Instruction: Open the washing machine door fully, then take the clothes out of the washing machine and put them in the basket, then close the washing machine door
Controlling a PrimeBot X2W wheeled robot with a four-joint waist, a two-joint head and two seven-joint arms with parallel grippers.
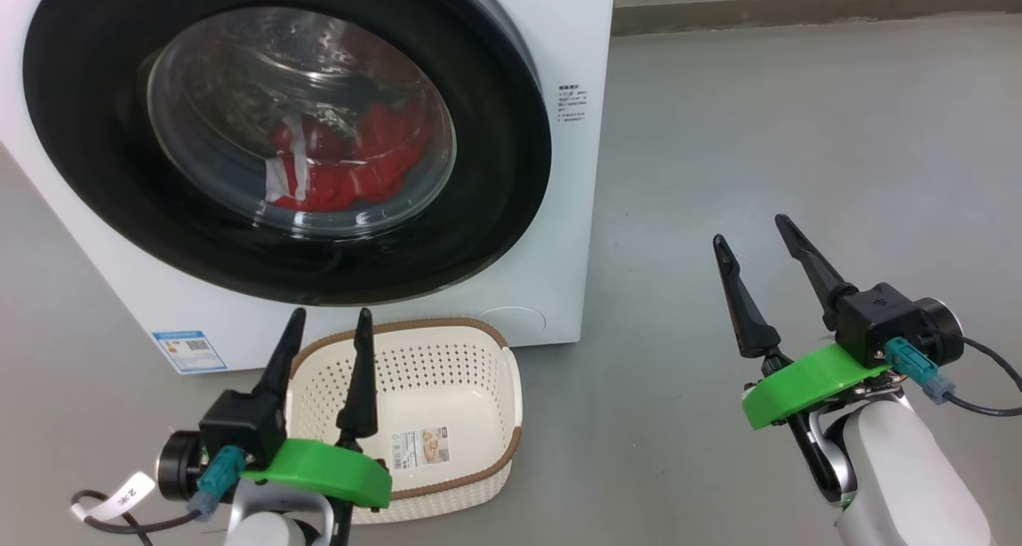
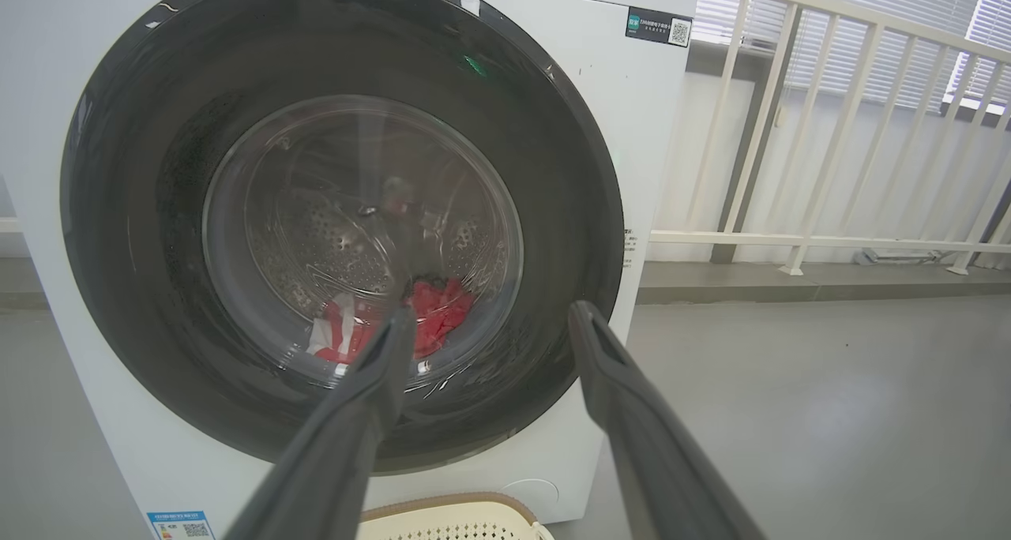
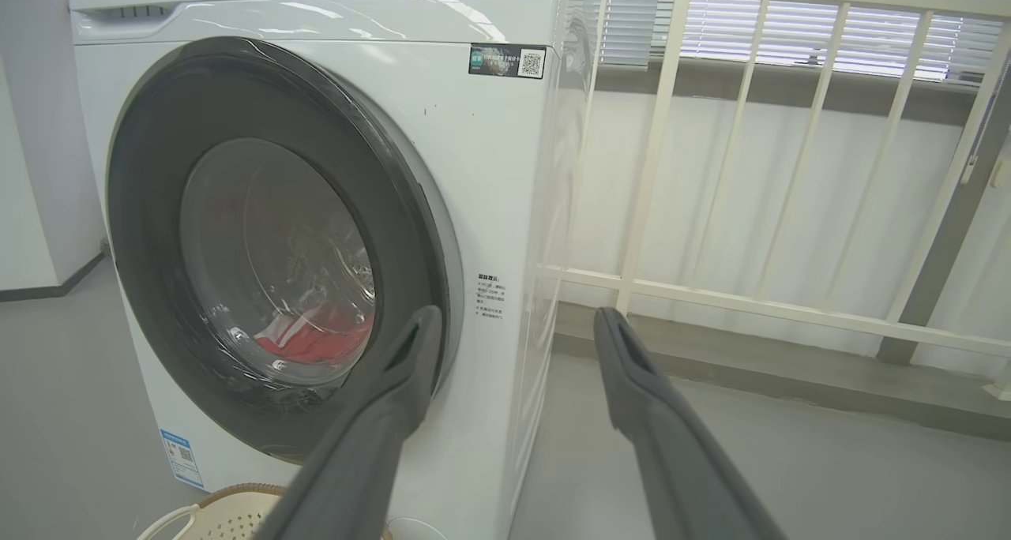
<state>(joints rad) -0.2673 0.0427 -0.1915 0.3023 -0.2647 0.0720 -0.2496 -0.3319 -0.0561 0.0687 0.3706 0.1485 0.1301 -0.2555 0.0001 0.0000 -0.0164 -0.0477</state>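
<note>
The white washing machine [image 1: 575, 211] stands ahead of me with its round black-rimmed door [image 1: 487, 171] shut against the front. Red clothes [image 1: 359, 163] with a white strip lie in the drum behind the glass, also seen as clothes [image 2: 430, 315] and clothes [image 3: 320, 339]. The cream basket [image 1: 479, 378] with a brown rim sits empty on the floor below the door. My left gripper [image 1: 329, 318] hangs open over the basket's near left side, holding nothing. My right gripper [image 1: 750, 231] is open above bare floor, right of the machine. Its view faces the door's right edge [image 3: 430, 232].
Grey floor [image 1: 798, 131] spreads to the right of the machine. A white railing [image 3: 711, 287] with window blinds behind it runs along the wall beyond the machine's right side. A blue label [image 1: 190, 350] marks the machine's lower left corner.
</note>
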